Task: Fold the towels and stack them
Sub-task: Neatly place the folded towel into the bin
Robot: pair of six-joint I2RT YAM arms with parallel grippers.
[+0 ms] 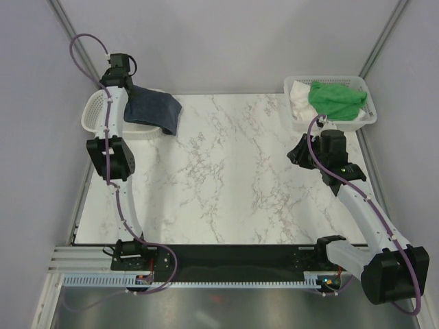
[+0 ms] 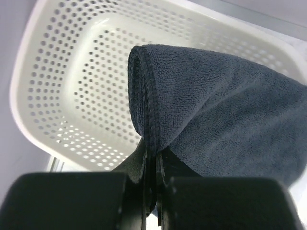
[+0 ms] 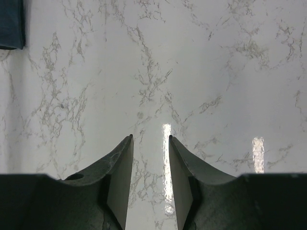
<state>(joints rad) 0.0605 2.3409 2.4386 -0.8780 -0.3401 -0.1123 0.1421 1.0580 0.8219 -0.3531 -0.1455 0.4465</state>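
Observation:
The dark navy towel point(image 1: 154, 110) hangs from my left gripper above the rim of the left white basket point(image 1: 95, 115). My left gripper point(image 1: 123, 88) is shut on its edge; in the left wrist view the navy towel point(image 2: 216, 110) rises from the closed jaws above the basket point(image 2: 72, 96). The green towel point(image 1: 336, 99) lies on the white towel point(image 1: 299, 96) in the right basket point(image 1: 367, 116). My right gripper point(image 1: 300, 152) is open and empty above the marble table point(image 3: 192, 72); a corner of the navy towel point(image 3: 10, 24) shows at top left there.
Grey walls enclose the table on the left, back and right. The two baskets sit at the far left and far right corners. The arm bases and a black rail run along the near edge.

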